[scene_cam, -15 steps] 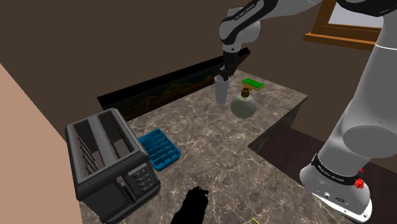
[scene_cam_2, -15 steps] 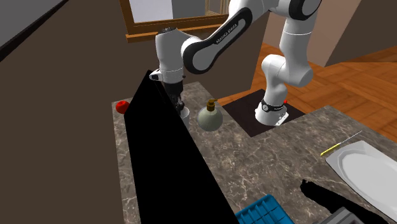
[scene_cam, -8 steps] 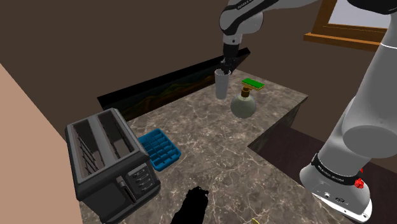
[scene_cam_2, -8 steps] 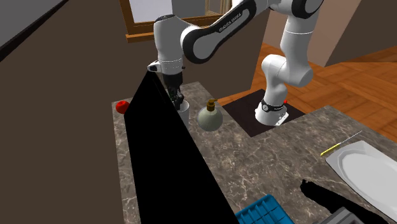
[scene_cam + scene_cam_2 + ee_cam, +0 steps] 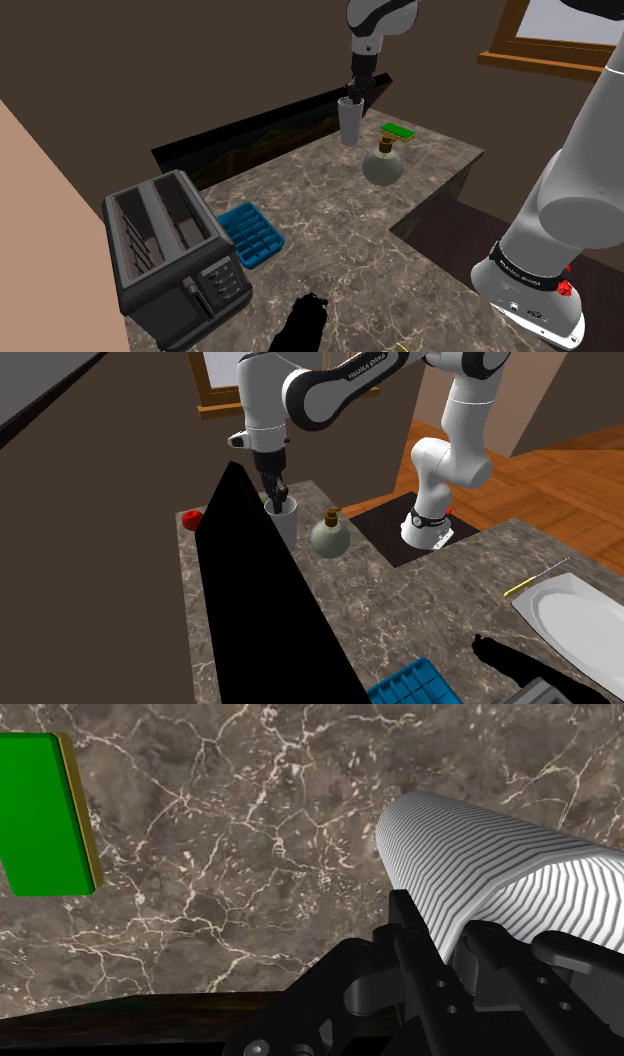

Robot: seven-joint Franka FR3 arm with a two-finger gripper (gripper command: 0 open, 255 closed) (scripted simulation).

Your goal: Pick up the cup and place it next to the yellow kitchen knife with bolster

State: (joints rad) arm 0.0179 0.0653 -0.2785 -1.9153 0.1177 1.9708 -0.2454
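Observation:
A ribbed pale grey cup hangs upright just above the back of the marble counter, with my gripper shut on its rim from above. In the second exterior view the cup hangs under the gripper, beside a black area. In the wrist view the fingers clasp the wall of the cup at the gripper. The thin yellow knife lies far off, beside a white plate; its tip also peeks in at the shoulder view's bottom edge.
A round olive flask stands close to the cup, with a green sponge behind it. A toaster, a blue ice tray and a black object lie nearer. A red fruit sits beyond the black area.
The arm has risen and the cup has come up off the counter with it, still clasped at the rim. The other things have stayed put.

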